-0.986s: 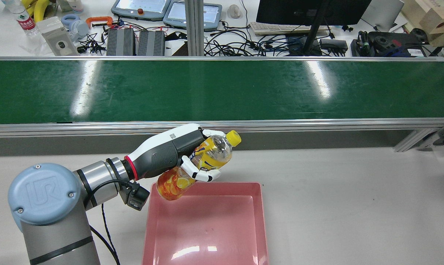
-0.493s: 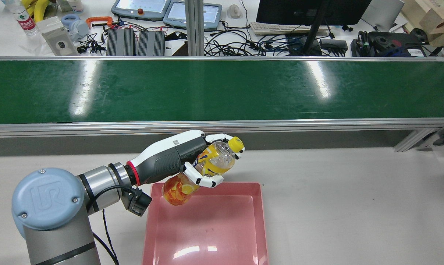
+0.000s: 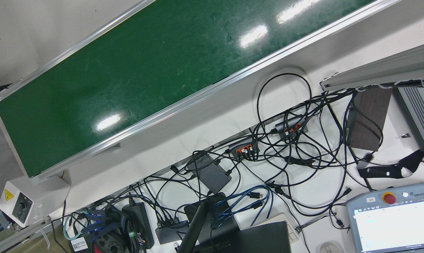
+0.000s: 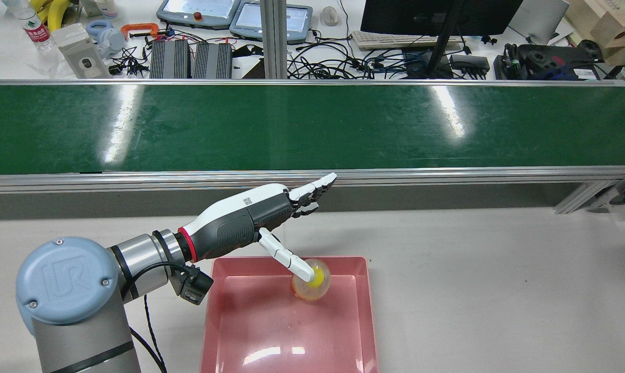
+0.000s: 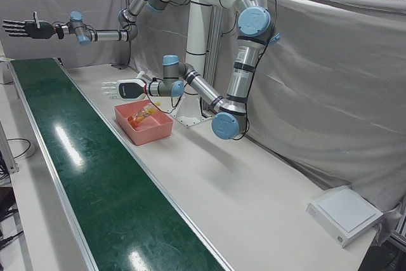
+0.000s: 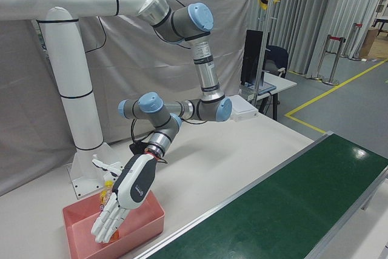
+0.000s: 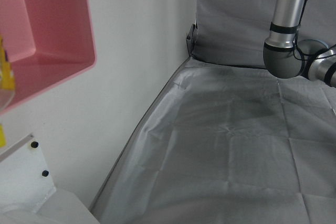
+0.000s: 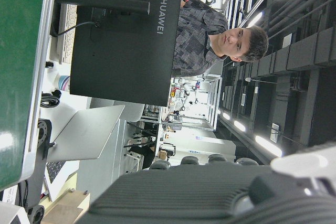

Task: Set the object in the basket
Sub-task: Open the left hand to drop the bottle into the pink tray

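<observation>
The orange-drink bottle (image 4: 312, 282) with a yellow cap lies inside the pink basket (image 4: 365, 311), near its far edge. My left hand (image 4: 271, 217) hovers over the basket's far left corner, open, fingers stretched out toward the belt and one finger pointing down at the bottle. The left-front view shows the bottle (image 5: 141, 114) in the basket (image 5: 155, 132) below the hand (image 5: 124, 89). In the right-front view the hand (image 6: 124, 201) hangs flat over the basket (image 6: 145, 222). My right hand (image 5: 22, 28) is raised far off over the belt's end, open and holding nothing.
A long green conveyor belt (image 4: 312, 127) runs just beyond the basket. Behind it is a desk with a monitor (image 4: 436, 15), pendants and tangled cables. A white box (image 5: 346, 214) sits at the table's far corner. A person (image 8: 215, 38) stands behind the monitor.
My left hand has opened and let go of the bottle. The bottle has dropped from the hand into the pink basket.
</observation>
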